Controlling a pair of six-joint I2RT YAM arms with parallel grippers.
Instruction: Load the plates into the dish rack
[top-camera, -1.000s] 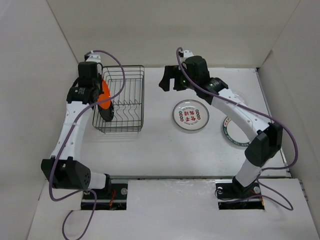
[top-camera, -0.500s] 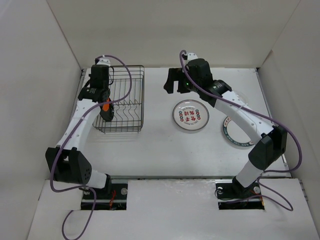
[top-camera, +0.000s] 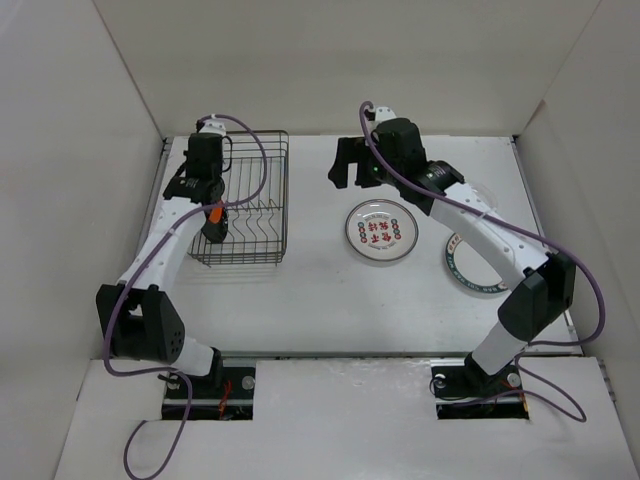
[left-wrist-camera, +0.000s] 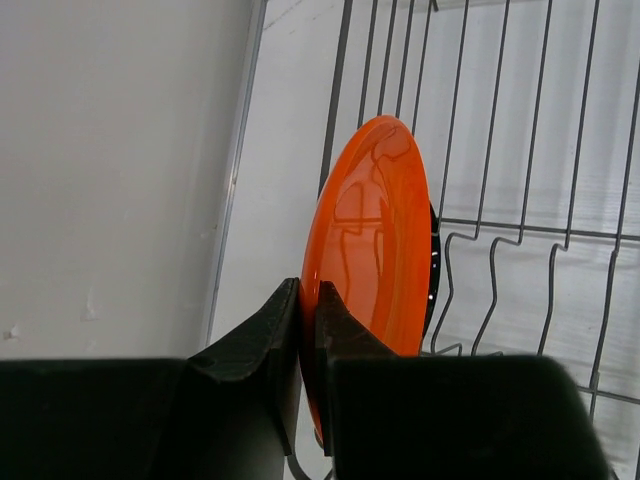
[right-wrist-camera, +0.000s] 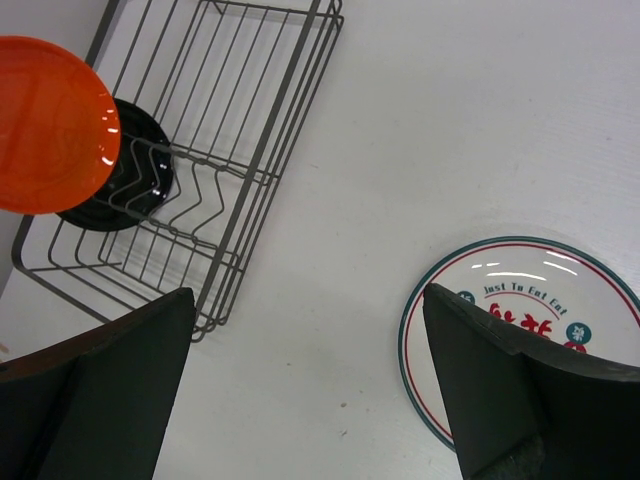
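White tabletop: left hand clamps orange plate at dish rack edge; right hand spread.

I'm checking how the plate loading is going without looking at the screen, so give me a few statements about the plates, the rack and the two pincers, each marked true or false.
1. The left pincer is shut on the orange plate, which it holds on edge. True.
2. The black plate lies flat on the table. False: it stands in the dish rack.
3. The right pincer is open and holds nothing. True.
4. The white plate with red characters is in the dish rack. False: it lies flat on the table, beside the rack.
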